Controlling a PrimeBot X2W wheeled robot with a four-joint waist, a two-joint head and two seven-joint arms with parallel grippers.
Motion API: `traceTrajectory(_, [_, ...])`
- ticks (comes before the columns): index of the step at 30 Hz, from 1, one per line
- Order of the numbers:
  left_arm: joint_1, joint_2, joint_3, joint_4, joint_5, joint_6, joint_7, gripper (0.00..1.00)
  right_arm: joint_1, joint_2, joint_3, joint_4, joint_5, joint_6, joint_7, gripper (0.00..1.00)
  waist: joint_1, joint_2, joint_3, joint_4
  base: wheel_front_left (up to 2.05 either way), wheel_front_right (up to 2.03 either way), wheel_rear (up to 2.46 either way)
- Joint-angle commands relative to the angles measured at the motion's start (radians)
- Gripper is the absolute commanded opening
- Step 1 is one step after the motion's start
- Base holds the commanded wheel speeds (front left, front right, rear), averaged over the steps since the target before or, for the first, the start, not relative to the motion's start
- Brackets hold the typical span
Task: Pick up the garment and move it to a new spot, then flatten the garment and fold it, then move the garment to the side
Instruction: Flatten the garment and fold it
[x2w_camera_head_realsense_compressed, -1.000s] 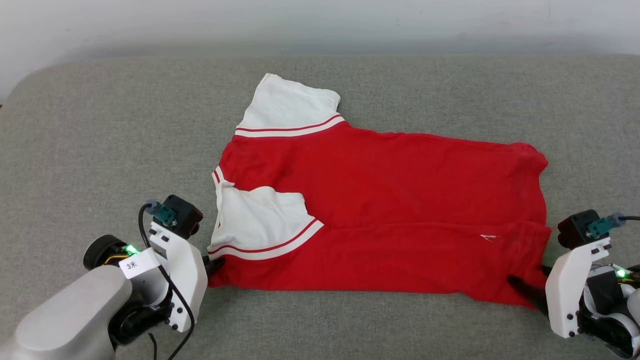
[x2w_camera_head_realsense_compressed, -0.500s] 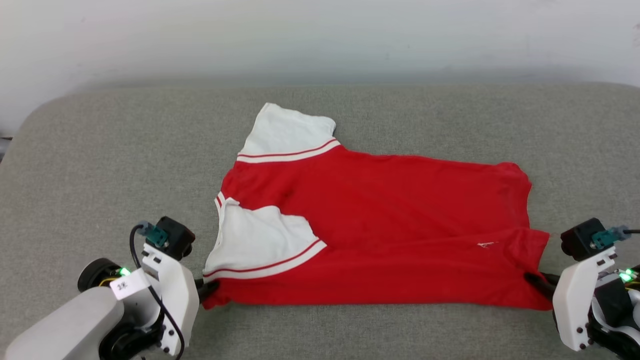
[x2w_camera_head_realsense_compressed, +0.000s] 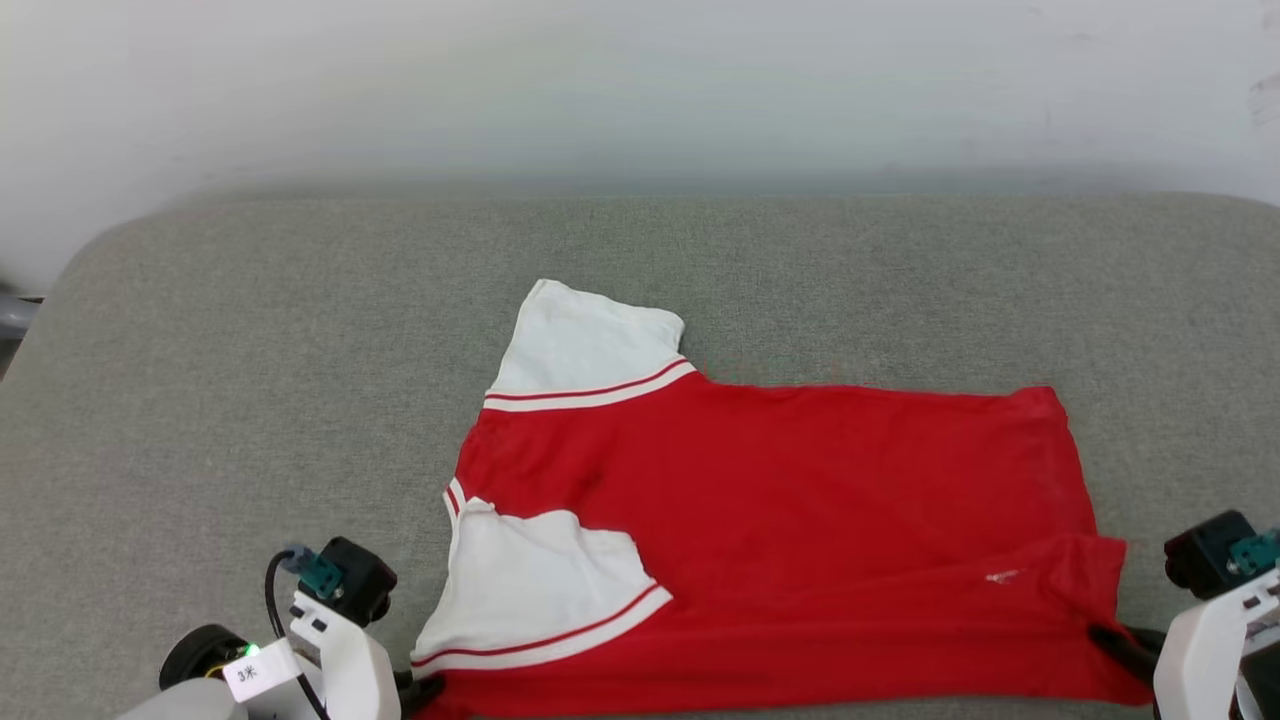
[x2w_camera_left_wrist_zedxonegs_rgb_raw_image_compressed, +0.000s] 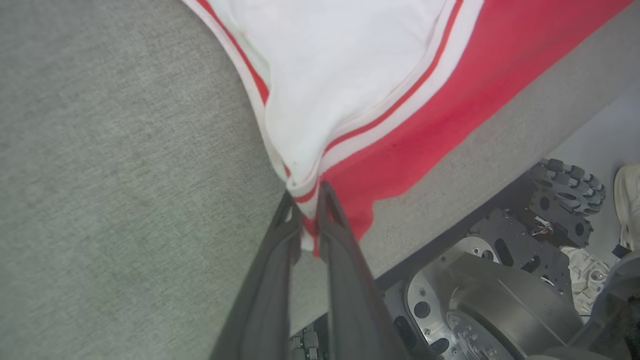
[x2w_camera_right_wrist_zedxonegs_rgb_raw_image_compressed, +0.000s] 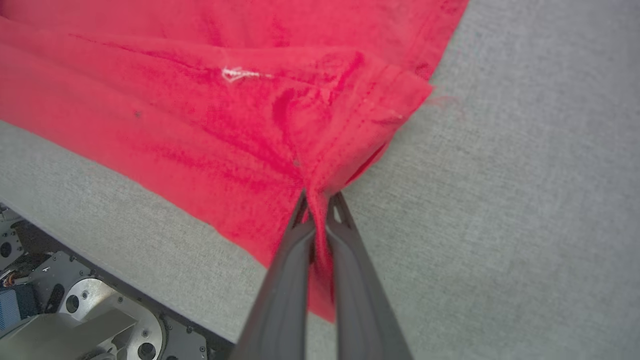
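Near edge of grey cushion (x2w_camera_head_realsense_compressed: 250, 400): garment (x2w_camera_head_realsense_compressed: 800, 520), long axis left–right, body lying far of its grips; left tool (x2w_camera_left_wrist_zedxonegs_rgb_raw_image_compressed: 306, 194) clenched on sleeve-side corner, right tool (x2w_camera_right_wrist_zedxonegs_rgb_raw_image_compressed: 317, 196) clenched on hem corner (neither nearer).

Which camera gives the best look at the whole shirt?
The head view: the shirt lies spread on the cushion, both white sleeves and red body in sight. The left wrist view gives its sleeve corner pinched by the left gripper; the right wrist view, its hem corner in the right gripper.
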Motion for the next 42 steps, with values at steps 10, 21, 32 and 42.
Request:
traceTrajectory(10, [0.004,-0.038,-0.016,0.104,-0.002,-0.003,0.001,0.0,0.074,0.091,-0.062,0.074,-0.081,-0.002,0.04,0.0,0.0,0.0,0.034,-0.001,0.0,0.0,0.0])
traceTrajectory(21, [-0.018,-0.055,-0.001,0.159,0.018,-0.024,-0.066,1.0,0.066,0.145,-0.12,0.104,-0.128,-0.002,-0.112,1.0,0.0,0.0,-0.005,0.002,0.0,0.0,0.0])
traceTrajectory(32, [-0.157,-0.03,0.091,0.131,0.093,0.013,-0.165,1.0,0.086,0.306,-0.352,-0.101,-0.333,-0.002,-0.29,1.0,0.0,0.0,-0.01,-0.024,0.0,0.0,0.0])
traceTrajectory(42, [-0.382,-0.114,0.153,0.269,0.14,-0.009,-0.202,1.0,0.098,0.516,-0.473,-0.3,-0.492,-0.002,-0.408,1.0,0.0,0.0,0.096,-0.09,0.0,0.0,0.0])
